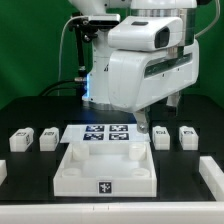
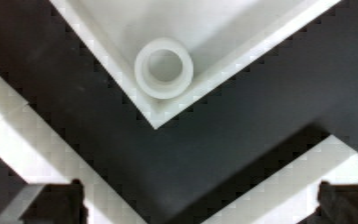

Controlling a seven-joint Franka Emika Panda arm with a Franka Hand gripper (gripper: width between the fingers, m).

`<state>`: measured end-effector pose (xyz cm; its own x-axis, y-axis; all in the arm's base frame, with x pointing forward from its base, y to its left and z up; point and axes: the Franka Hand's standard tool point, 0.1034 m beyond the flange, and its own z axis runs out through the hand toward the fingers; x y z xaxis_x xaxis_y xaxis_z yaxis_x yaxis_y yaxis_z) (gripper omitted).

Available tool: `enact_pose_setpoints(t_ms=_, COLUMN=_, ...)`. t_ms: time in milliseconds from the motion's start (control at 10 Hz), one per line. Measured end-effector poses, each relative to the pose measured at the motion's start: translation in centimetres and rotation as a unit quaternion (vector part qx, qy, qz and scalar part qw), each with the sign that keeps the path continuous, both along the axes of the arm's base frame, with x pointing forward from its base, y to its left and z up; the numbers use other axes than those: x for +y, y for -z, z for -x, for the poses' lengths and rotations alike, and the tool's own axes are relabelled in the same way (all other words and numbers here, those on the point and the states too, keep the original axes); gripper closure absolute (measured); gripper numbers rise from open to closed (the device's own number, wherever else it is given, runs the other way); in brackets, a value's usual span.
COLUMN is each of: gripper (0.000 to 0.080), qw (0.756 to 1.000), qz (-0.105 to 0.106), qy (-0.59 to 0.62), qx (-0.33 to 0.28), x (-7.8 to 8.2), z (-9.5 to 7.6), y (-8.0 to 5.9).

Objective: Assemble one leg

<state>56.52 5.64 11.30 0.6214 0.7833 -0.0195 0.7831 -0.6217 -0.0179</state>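
Note:
The large white tray [image 1: 75, 172] lies at the front middle of the table. Four small white legs with tag marks stand beside it: two on the exterior view's left [image 1: 21, 140] [image 1: 47, 138] and two on its right [image 1: 160, 135] [image 1: 187, 135]. My gripper [image 1: 153, 122] hangs just off the tray's near right corner, away from the legs. In the wrist view the gripper [image 2: 194, 206] is open and empty, and its dark fingertips [image 2: 44, 205] stand wide apart. The tray's corner with a round hole [image 2: 163, 66] lies below. No leg shows in the wrist view.
The marker board [image 1: 105, 134] lies flat just behind the tray. White pieces stand at the exterior view's left edge [image 1: 3, 170] and right edge [image 1: 211, 176]. The arm's white body fills the upper right, with cables behind it.

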Motion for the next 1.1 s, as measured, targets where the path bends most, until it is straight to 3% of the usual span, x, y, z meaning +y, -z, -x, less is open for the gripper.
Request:
enact_pose_setpoints(t_ms=700, gripper=0.0150, qw=1.000, qz=-0.001, qy=-0.021, qx=-0.001, x=-0.1, z=0.2, y=0.2)
enact_pose_setpoints(t_ms=900, gripper=0.0150, qw=0.994, qz=-0.002, qy=-0.108, qx=-0.003, x=-2.0, z=4.1, y=1.5)
enact_pose_setpoints(t_ms=1100, gripper=0.0150, qw=0.974, qz=-0.008, qy=-0.228, qx=-0.001, x=-4.9, z=8.4, y=3.9)
